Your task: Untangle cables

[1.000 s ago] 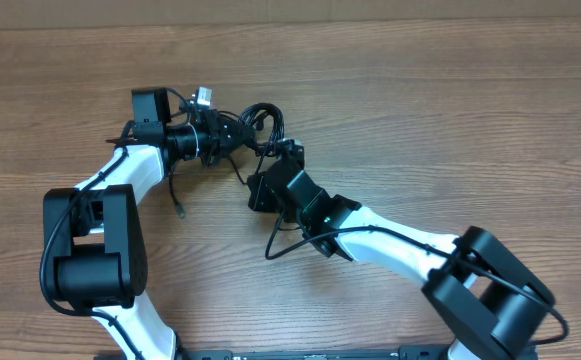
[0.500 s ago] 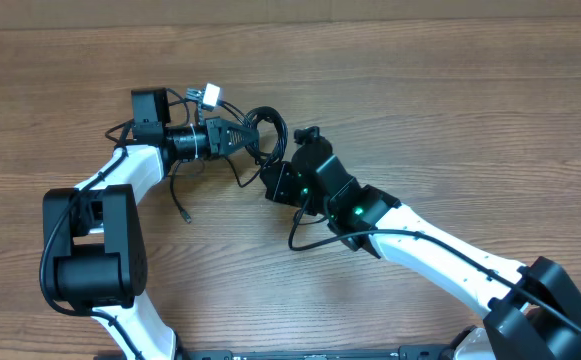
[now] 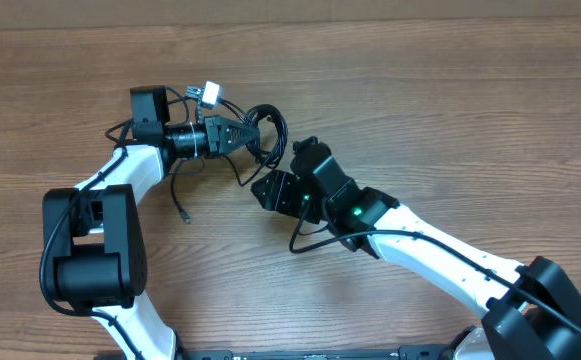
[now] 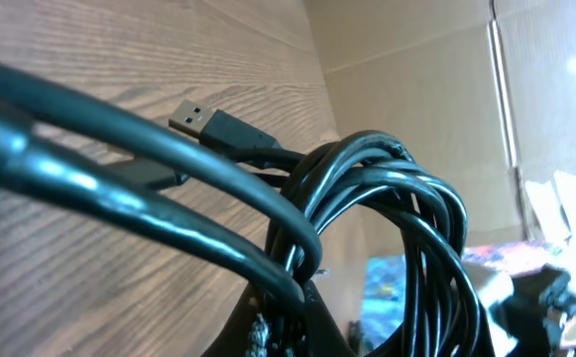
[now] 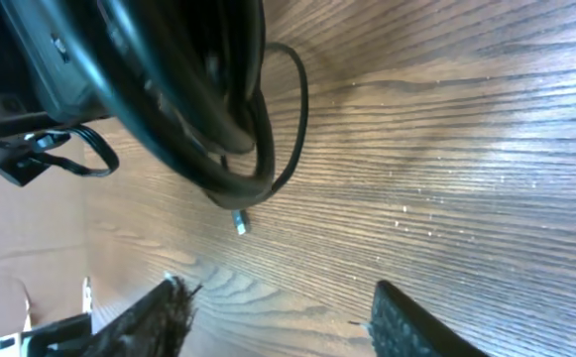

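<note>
Tangled cables in left claw (right claw agape beside)

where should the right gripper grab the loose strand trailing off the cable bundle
Take the loose strand just short of its plug, coming from above with jaws across the cord. It runs alone and fairly straight there, clear of the coil, which is bunched and pinched in the left gripper. The right gripper is open.
</note>
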You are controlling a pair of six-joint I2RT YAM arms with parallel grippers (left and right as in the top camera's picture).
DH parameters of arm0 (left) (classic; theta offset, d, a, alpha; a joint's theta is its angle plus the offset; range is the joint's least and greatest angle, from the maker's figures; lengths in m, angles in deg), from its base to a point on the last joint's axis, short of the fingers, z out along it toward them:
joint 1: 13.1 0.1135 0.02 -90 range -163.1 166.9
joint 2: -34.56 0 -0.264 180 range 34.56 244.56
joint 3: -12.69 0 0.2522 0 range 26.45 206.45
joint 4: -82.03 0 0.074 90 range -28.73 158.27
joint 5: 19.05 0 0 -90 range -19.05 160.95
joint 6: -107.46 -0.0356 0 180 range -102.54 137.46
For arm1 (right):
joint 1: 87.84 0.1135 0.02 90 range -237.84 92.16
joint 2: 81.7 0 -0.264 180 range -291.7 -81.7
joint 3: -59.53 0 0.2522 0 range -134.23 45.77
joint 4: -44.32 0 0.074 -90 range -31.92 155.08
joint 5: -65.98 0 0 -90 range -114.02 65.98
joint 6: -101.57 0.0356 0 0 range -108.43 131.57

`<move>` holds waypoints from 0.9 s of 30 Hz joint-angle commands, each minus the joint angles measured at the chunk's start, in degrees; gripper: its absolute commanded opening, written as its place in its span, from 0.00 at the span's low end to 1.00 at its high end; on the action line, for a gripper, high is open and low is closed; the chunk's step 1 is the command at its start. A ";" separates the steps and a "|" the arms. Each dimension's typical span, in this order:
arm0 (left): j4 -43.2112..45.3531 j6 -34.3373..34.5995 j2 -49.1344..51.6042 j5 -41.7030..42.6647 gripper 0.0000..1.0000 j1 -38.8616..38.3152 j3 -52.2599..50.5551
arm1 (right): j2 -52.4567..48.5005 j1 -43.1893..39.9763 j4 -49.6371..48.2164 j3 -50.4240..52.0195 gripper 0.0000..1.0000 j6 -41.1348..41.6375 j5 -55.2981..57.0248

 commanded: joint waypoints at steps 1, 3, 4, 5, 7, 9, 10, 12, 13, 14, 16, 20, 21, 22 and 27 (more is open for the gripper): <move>0.22 7.10 0.35 1.90 0.04 -0.76 0.11 | -1.70 1.31 -2.16 -0.13 0.62 -0.33 5.03; 0.24 10.14 0.35 1.88 0.04 -1.14 0.11 | -2.36 1.66 -3.80 -0.13 0.63 -0.35 5.42; 0.24 12.17 0.35 1.88 0.04 -1.36 0.11 | -2.80 1.84 -4.68 -0.13 0.63 -0.35 5.44; 0.22 14.32 0.35 1.46 0.04 -1.60 0.11 | -3.32 2.03 -5.66 -0.13 0.63 -0.35 5.46; 0.00 18.51 0.35 0.28 0.04 -2.23 0.11 | -4.98 2.38 -8.28 -0.13 0.67 -0.35 6.43; 0.00 20.48 0.35 0.20 0.04 -2.71 0.11 | -6.21 2.43 -9.81 -0.13 0.68 -0.33 8.94; -0.02 21.18 0.35 0.22 0.04 -3.02 0.11 | -6.80 2.43 -10.49 -0.13 0.68 -0.33 10.43; 0.02 21.44 0.35 0.17 0.04 -3.61 0.11 | -7.85 2.40 -12.17 -0.13 0.68 -0.35 13.33; 0.02 21.42 0.35 0.13 0.04 -3.80 0.11 | -8.35 2.40 -13.14 -0.13 0.68 -0.33 13.99; 0.00 21.42 0.35 -0.11 0.04 -3.89 0.11 | -8.61 2.40 -14.16 -0.13 0.66 -0.33 13.97; 0.02 21.42 0.35 -1.25 0.04 -3.87 0.11 | -9.18 2.54 -16.15 -0.13 0.58 -0.33 13.92; 0.00 21.42 0.35 -2.38 0.04 -3.87 0.11 | -9.31 2.51 -16.98 -0.13 0.36 -0.35 14.01; 0.00 21.42 0.35 -2.38 0.04 -3.89 0.11 | -9.31 2.51 -16.96 -0.13 0.30 -0.35 14.01; 0.00 21.42 0.35 -2.36 0.04 -3.89 0.11 | -9.31 2.51 -16.94 -0.13 0.25 -0.33 14.01; 0.00 21.42 0.35 -2.38 0.04 -3.89 0.11 | -9.33 2.99 -16.35 -0.13 0.22 -0.35 13.73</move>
